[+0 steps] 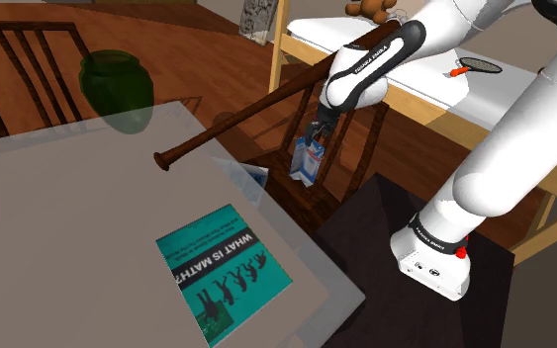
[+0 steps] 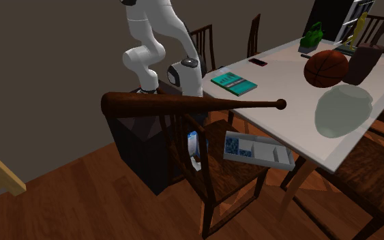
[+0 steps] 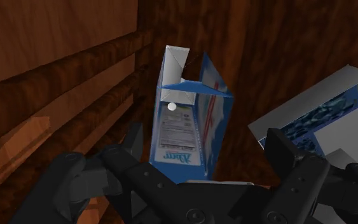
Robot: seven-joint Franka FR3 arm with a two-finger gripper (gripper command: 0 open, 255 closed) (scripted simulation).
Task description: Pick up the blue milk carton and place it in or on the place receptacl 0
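Note:
The blue and white milk carton (image 3: 187, 121) stands upright on a dark wooden chair seat (image 2: 228, 174), just behind the chair's back slats. My gripper (image 3: 206, 149) hovers over it, open, its fingertips a little apart from the carton's two sides. In the shoulder view the gripper (image 1: 318, 131) hangs right above the carton (image 1: 309, 160). The carton (image 2: 193, 146) stands at one end of the seat, and a grey compartment tray (image 2: 258, 150) with a blue patterned section lies beside it. The tray's corner (image 3: 323, 121) sits just beyond the right finger (image 3: 279, 149).
A long wooden baseball bat (image 1: 266, 104) lies across the chair's back above the carton, close to my wrist. The table (image 1: 88, 227) beside the chair holds a teal book (image 1: 225, 272), and a green vase (image 1: 118, 89) is below the tabletop. A basketball (image 2: 327, 68) sits farther along.

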